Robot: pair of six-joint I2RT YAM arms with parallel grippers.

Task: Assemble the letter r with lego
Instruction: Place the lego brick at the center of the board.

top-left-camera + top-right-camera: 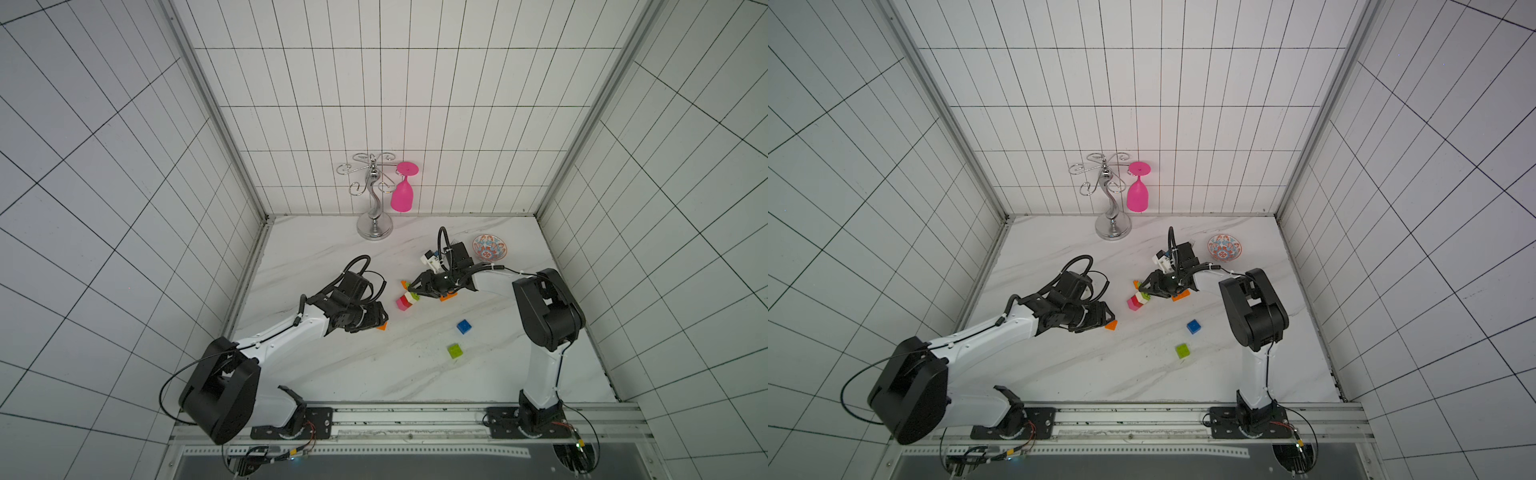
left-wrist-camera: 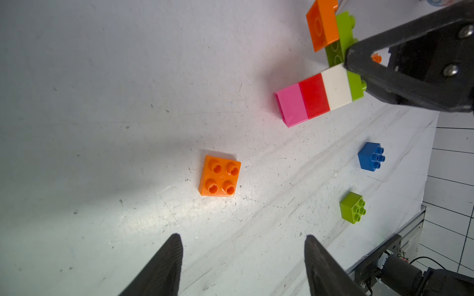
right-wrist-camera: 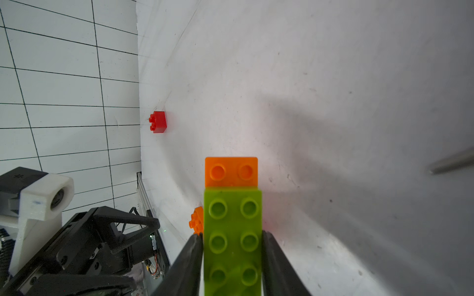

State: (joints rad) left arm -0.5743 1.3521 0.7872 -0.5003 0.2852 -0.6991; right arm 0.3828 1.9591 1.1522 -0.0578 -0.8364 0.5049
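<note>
Lying on its side mid-way across the white marbled desk (image 2: 102, 128): column of pink, red and cream square plastic bricks (image 2: 315, 97), pink end toward the left arm. A long lime green studded brick (image 3: 233, 243) crosses the cream end at right angles, with its studs facing the right wrist. A flat orange brick (image 3: 230, 171) sits at its far tip. The right gripper (image 3: 232, 234), on an arm reaching in low, pinches the lime brick's long sides. The left gripper (image 2: 242, 235) is spread and tilted down, just short of a loose square orange brick (image 2: 219, 176).
</note>
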